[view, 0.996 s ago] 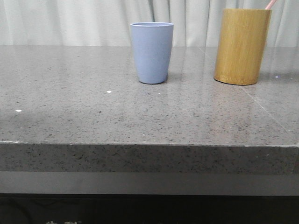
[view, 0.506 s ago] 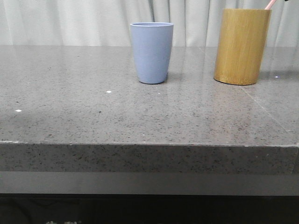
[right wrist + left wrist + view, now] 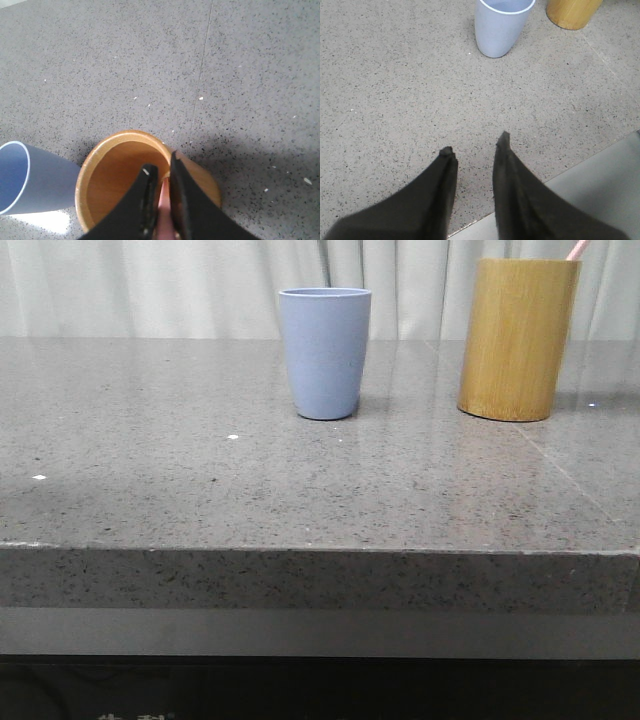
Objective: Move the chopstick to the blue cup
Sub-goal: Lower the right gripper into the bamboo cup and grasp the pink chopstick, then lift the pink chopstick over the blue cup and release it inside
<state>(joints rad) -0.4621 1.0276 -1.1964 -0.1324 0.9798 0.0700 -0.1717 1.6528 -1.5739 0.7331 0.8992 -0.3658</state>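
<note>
Open gap between blue cup [image 3: 324, 352] and bamboo holder [image 3: 517, 338]

Left claw [image 3: 475, 145]: two dark tapered fingers [image 3: 446, 165] spread with a clear gap between the tips, nothing between them, hanging above the worktop [image 3: 395, 90] near its front edge. Right claw [image 3: 161, 172]: pointed straight down over the mouth of the bamboo cup [image 3: 110, 175], its two dark fingers [image 3: 148, 190] drawn close together with the pale pink chopstick [image 3: 164, 200] pinched in the narrow slot between them.
</note>
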